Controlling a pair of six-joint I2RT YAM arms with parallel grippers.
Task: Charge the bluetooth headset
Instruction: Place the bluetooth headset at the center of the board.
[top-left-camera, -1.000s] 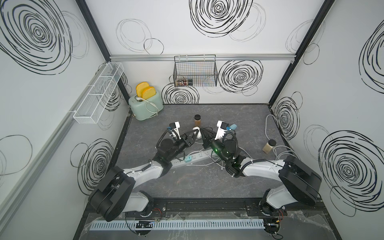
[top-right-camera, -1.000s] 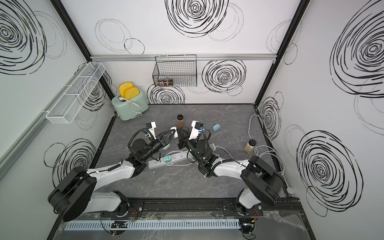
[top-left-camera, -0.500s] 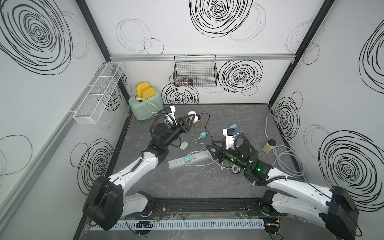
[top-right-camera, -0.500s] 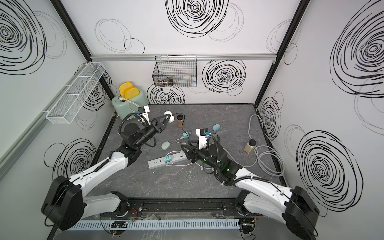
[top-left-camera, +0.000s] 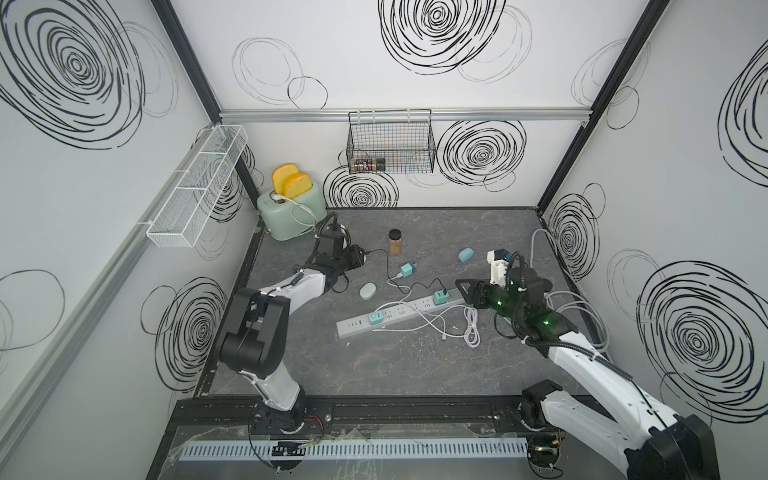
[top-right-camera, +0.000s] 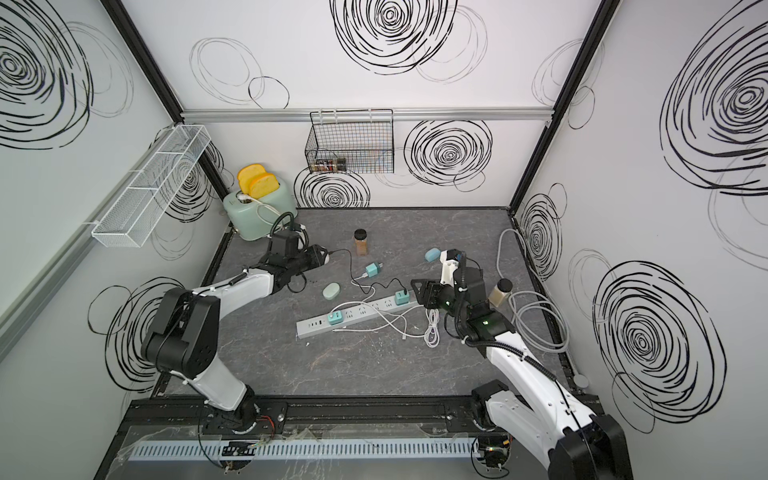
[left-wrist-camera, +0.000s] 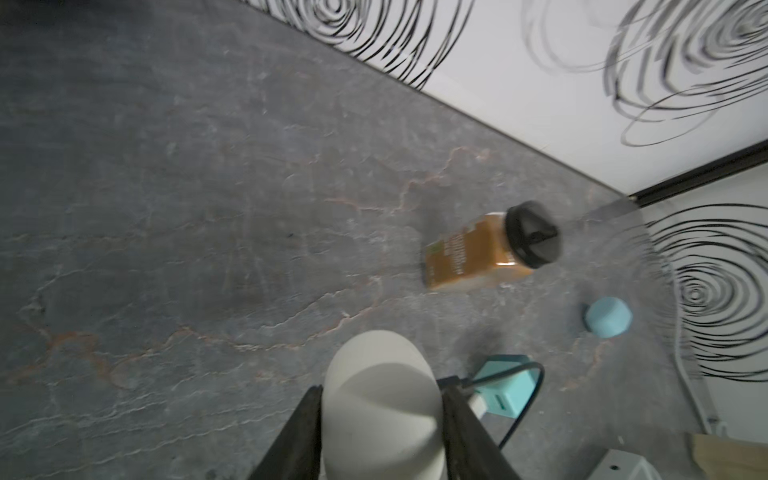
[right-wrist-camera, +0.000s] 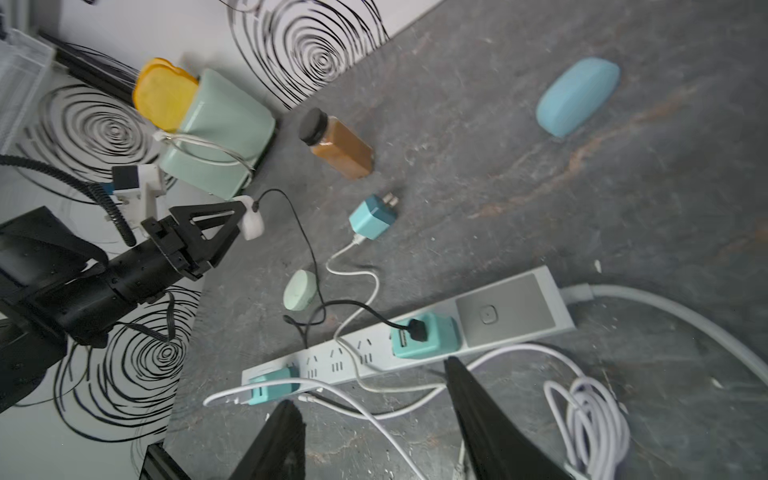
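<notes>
My right gripper (right-wrist-camera: 369, 382) hangs wide open and empty just over the near edge of the power strip (right-wrist-camera: 503, 309) (only loose white leads lie under it). From the teal charger (right-wrist-camera: 436, 336) plugged into that strip, a black cable (right-wrist-camera: 303, 245) runs to the white headset case (left-wrist-camera: 382, 407). My left gripper (left-wrist-camera: 382, 384) clamps the case toward the far left corner of the desk (left-wrist-camera: 166, 208), near the toaster (right-wrist-camera: 216, 137); the top views mostly hide it. The label on the spice jar (left-wrist-camera: 469, 253) is too blurred to read.
</notes>
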